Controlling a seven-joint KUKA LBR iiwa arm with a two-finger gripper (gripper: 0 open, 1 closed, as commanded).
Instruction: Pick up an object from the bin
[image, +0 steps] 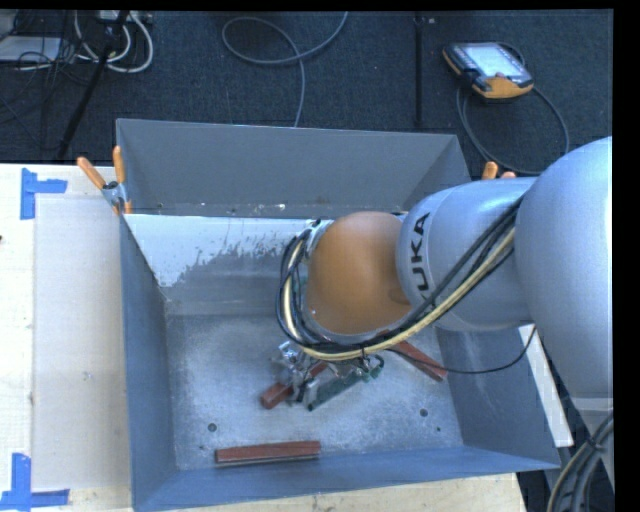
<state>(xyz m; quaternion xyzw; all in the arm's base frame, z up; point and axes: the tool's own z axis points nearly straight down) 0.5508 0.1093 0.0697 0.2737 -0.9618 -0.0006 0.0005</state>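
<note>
My gripper (295, 366) is low over the middle of the bin floor, mostly hidden under the arm's orange cover. Right beneath it lies a small cluster of things. A short red-brown block (272, 397) juts out at the cluster's front left. A dark flat piece with a green edge (343, 384) lies slanted to the gripper's right and touches the block. From this view I cannot make out whether either one is in the gripper's grasp.
A long red-brown bar (268, 453) lies flat near the bin's front wall. A thin red-brown stick (421, 362) pokes out from under the arm to the right. The arm and its cables cover much of the bin's right half.
</note>
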